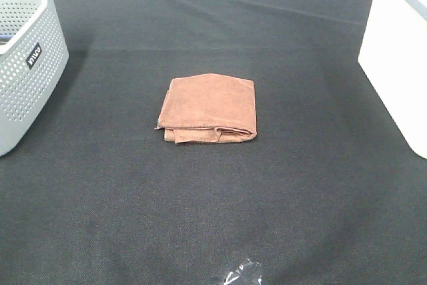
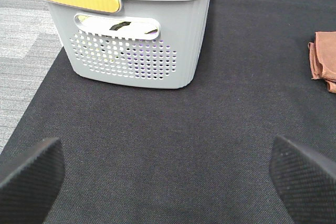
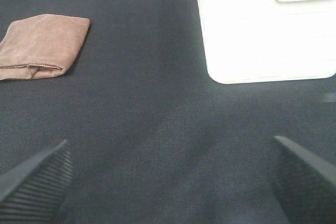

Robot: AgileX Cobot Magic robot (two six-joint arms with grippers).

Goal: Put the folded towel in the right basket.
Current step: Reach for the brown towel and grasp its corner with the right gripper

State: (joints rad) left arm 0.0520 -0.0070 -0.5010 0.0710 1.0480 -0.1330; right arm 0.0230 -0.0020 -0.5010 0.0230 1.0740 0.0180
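Here the black fabric mat (image 1: 300, 198) spreads across the work surface. The white basket (image 1: 397, 58) stands at its right edge, the grey perforated basket (image 1: 30, 78) at its left. The folded brown towel (image 1: 208, 110) lies flat in the middle, well apart from both. The left gripper (image 2: 167, 177) and right gripper (image 3: 170, 179) hover over bare mat, fingers spread wide.

The folded towel (image 1: 209, 109) lies mid-table on the cloth (image 1: 213, 218), between left basket (image 1: 27, 58) and right basket (image 1: 397, 58).
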